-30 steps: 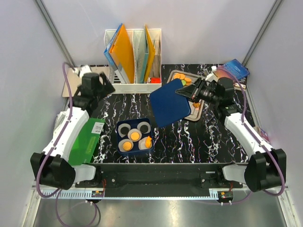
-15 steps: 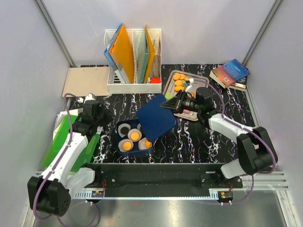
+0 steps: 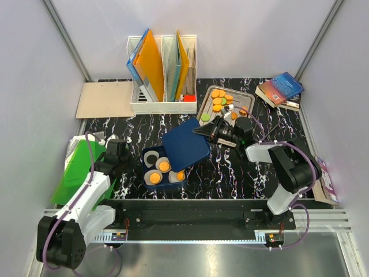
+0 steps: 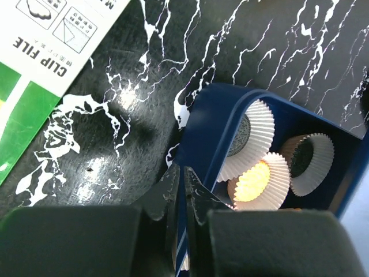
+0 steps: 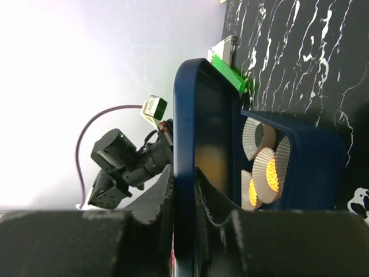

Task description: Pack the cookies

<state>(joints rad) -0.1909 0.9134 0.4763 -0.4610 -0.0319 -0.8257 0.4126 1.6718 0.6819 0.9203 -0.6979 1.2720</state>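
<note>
Cookies (image 3: 164,165), flat orange and black discs, were partly packed in the square dark-blue plastic box (image 3: 145,171), others left beyond it. The left claw (image 4: 183,173) was empty beside its wall, its unseated flat blue lid (image 3: 185,144) pinched by the right claw (image 5: 184,171).

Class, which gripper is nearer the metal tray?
Right. The right gripper, gripping the blue lid, sits just in front of the tray; the left gripper is empty beside the blue box, farther left.

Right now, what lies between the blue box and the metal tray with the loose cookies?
The blue lid, gripped by the right end effector, lies between the blue box and the tray, overlapping the box's far corner; the top view shows it.
</note>
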